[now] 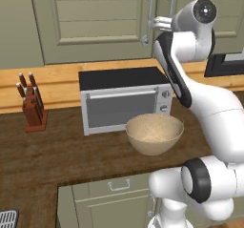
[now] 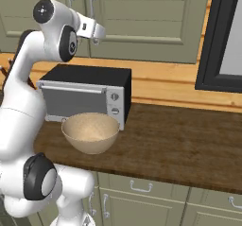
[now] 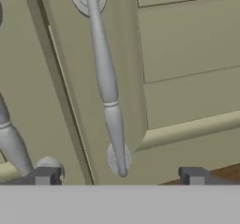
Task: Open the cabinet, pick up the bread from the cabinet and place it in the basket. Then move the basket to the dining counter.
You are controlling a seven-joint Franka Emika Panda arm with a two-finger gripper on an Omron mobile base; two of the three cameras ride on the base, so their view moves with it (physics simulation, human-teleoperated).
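A dark-brown wood-grain worktop (image 1: 62,150) crossed the middle of both base views, backed by a lighter wood wall strip, with sage-green drawer fronts below. On it stood a silver microwave with a black top (image 1: 125,100), a wooden knife block (image 1: 32,108) at the left, and the round tan speckled woven basket (image 1: 154,134) just in front of the microwave. Along the top, the sage-green recessed-panel cabinet (image 3: 187,68) was shut, its curved silver bar handle (image 3: 107,78) upright. The fingers (image 3: 119,176) were spread wide, empty, near that handle.

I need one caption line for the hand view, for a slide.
Open claw facing the closed cabinet door, its silver bar handle between the two fingertips.
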